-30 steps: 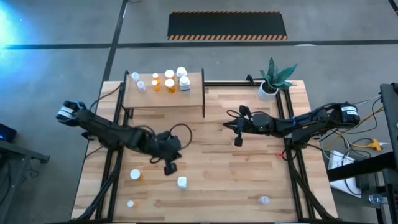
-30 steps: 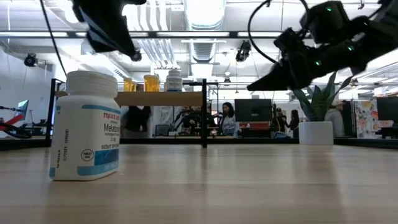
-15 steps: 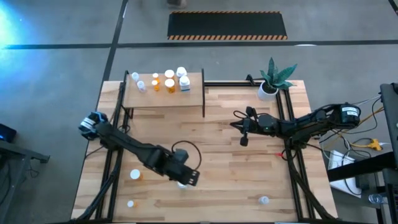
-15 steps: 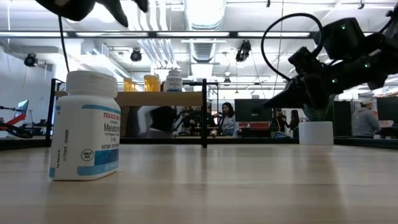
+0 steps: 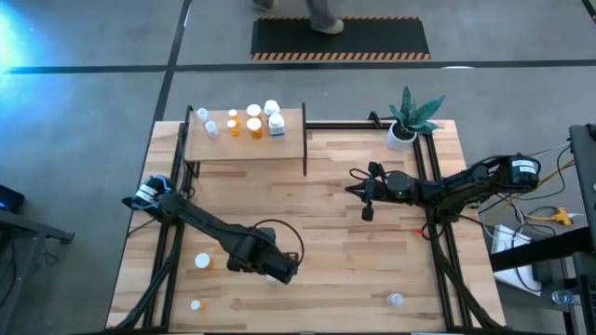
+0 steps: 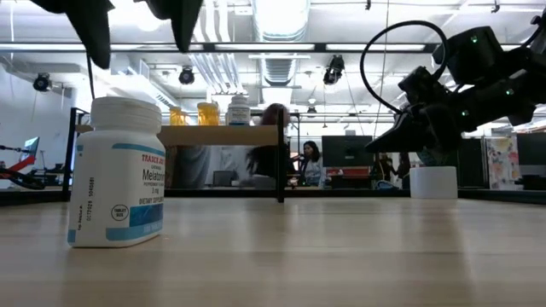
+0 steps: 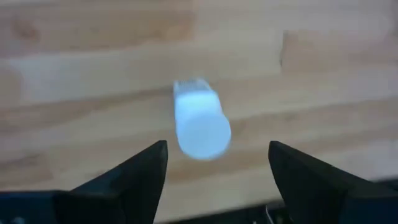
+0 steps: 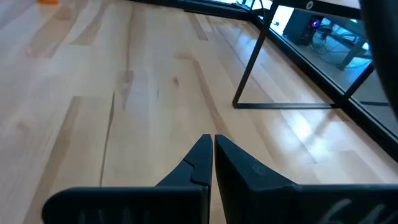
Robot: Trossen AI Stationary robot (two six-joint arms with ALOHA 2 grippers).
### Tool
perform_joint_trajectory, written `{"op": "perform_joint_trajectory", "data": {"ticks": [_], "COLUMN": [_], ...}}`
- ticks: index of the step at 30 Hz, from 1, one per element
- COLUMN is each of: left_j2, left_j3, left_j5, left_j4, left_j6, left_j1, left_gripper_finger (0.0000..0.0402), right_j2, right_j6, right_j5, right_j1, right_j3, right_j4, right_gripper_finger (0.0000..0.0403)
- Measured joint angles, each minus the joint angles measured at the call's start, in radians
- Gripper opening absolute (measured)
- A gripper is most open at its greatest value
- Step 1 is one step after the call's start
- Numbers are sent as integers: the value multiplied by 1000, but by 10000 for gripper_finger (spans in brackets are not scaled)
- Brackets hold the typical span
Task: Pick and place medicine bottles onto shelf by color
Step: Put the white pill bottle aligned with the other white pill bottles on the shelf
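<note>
A white medicine bottle (image 6: 118, 170) with a white cap stands upright on its base near the table's front edge. My left gripper (image 7: 217, 163) hangs open just above it, pointing down, one finger (image 6: 94, 34) on either side of the cap and touching nothing. My right gripper (image 5: 366, 212) hovers shut and bare over the table's right half. The shelf (image 5: 244, 140) at the far left carries orange bottles (image 5: 253, 122), white ones (image 5: 273, 116) and clear ones (image 5: 207, 124).
Loose bottles stand on the table: an orange one (image 5: 202, 262) left of my left gripper, a small one (image 5: 196, 303) at the near left, a clear one (image 5: 396, 300) at the near right. A potted plant (image 5: 402, 132) stands at the far right.
My left gripper has swung toward the table's near edge and a little right, come over the white bottle, tipped to point down, rolled about its axis and opened. My right gripper has sunk a little, still shut. The bottles have stayed put.
</note>
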Motion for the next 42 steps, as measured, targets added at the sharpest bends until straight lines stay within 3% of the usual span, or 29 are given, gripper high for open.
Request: {"op": "perform_joint_trajectory", "data": {"ticks": [14, 33, 42], "left_j2": [11, 70, 100], "left_j3": [-61, -65, -67], "left_j5": [-39, -8, 18], "left_j4": [42, 79, 99], "left_j6": [-102, -106, -98], "left_j1": [-11, -16, -28], "left_gripper_finger": [266, 266, 236], "right_j2": [0, 0, 0], "right_j6": [28, 30, 31], "right_j5": [0, 0, 0], "right_j1": [0, 0, 0], "right_j3": [-4, -7, -7], "right_j4": [-2, -3, -3], "right_gripper_finger": [9, 9, 9]}}
